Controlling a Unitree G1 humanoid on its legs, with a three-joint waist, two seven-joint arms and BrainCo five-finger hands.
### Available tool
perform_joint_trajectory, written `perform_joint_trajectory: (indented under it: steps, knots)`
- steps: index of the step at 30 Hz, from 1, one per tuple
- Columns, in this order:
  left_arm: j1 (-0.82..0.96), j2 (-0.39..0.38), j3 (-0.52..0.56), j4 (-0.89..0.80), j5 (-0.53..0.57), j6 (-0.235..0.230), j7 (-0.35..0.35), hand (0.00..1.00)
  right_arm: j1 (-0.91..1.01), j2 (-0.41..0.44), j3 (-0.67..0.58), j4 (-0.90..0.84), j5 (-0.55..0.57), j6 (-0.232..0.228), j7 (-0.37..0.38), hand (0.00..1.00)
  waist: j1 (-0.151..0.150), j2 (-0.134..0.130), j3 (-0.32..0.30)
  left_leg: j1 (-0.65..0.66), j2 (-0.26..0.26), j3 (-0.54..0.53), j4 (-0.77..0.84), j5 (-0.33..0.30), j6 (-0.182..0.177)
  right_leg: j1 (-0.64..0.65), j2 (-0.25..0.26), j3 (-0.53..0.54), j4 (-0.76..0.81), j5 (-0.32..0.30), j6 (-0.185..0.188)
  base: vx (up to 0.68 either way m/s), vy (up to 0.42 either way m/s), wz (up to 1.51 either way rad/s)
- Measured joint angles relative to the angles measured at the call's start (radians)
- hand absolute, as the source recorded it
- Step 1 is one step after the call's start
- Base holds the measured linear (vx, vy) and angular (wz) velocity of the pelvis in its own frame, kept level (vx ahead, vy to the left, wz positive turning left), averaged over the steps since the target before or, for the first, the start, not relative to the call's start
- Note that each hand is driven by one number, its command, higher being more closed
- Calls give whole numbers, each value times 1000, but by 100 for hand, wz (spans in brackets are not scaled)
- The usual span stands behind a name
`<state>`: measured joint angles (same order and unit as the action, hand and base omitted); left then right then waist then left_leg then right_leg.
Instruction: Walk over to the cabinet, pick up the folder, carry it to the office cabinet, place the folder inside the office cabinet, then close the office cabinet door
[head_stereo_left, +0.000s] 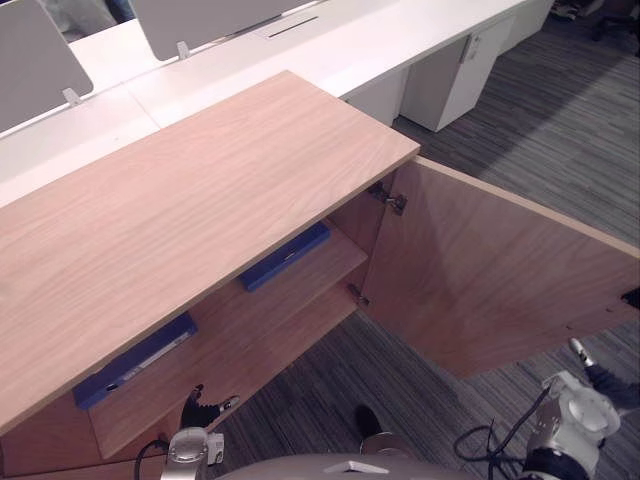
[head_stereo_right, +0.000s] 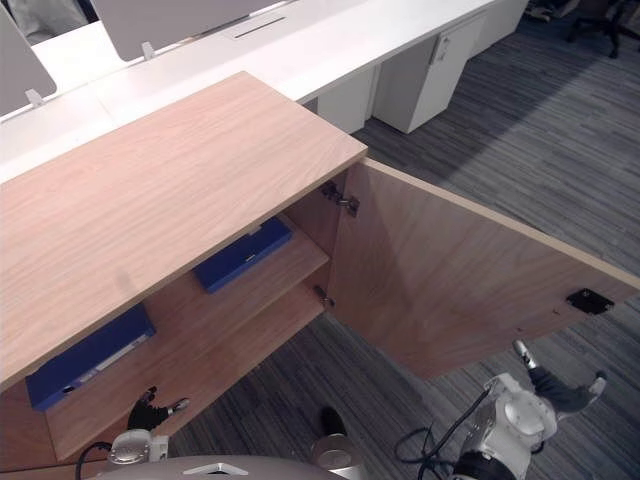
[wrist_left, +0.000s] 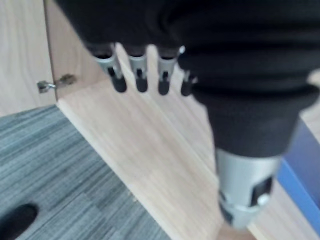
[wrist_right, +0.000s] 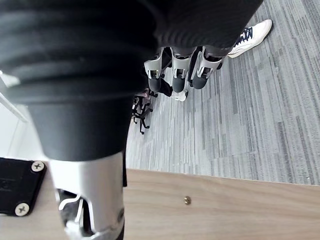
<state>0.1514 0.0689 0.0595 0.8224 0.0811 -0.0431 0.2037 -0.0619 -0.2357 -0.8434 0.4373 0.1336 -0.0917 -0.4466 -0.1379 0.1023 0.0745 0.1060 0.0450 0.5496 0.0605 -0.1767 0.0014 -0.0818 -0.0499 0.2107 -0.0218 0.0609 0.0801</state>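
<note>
- Wooden cabinet (head_stereo_left: 200, 200) with its door (head_stereo_left: 480, 270) swung wide open
- Blue folder (head_stereo_left: 285, 257) lies flat on the cabinet's upper shelf (head_stereo_left: 320, 275), toward the hinge side
- Second blue folder (head_stereo_left: 135, 362) on the same shelf, toward the cabinet's other end
- Left hand (head_stereo_left: 200, 405) just in front of the cabinet's open shelves; fingers (wrist_left: 139, 80) straight and apart, holding nothing
- Right hand (head_stereo_right: 548, 388) near the free edge of the cabinet door; fingers (wrist_right: 179, 75) straight, holding nothing
- White desk (head_stereo_left: 300, 50) behind the cabinet
</note>
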Motion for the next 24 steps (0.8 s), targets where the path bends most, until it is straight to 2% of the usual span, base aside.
perform_joint_trajectory:
  steps: [4, 5, 6, 9, 16, 24]
  knots:
    - [-1, -1, -32, -27, 0, -11, -16, 0, -25, -83, 27, 60, 41, -10, 15, 0, -8, 6, 19, -6, 0, 11, 8, -5, -2, -12, 0, 7, 1, 1, 2, -86, -69, -16]
    - [1, -2, -49, -26, -1, -11, -24, 0, -37, -159, 82, 94, 59, -13, 50, 0, -19, 19, 30, -16, 0, 28, 10, -5, -2, -27, 1, 22, -2, 8, 12, -112, -99, -23]
    - [-1, -2, -57, -26, -1, -13, -30, 0, -41, -181, 92, 99, 61, -13, 67, 0, -26, 27, 35, -20, 0, 28, 13, -5, -2, -28, 1, 22, -3, 10, 16, -119, -126, -21]
    - [-1, -4, -68, -26, -1, -22, -35, 0, -48, -222, 116, 134, 65, -13, 80, 0, -32, 35, 37, -20, 2, 29, 17, -5, -2, -30, 4, 23, -6, 12, 19, -53, -70, -2]
    - [1, -3, -101, -25, -1, -30, -37, 0, -72, -329, 239, 176, 74, -13, 166, 0, -38, 37, 50, -37, 3, 31, 24, -5, -3, -35, -2, 25, -34, 33, 26, -57, -62, -2]
    - [6, -3, -112, -24, 1, -43, -42, 0, -103, -386, 380, 216, 33, -13, 228, 0, -40, 39, 54, -53, 3, 31, 24, -5, -3, -51, -2, 22, -34, 38, 29, -29, -53, -1]
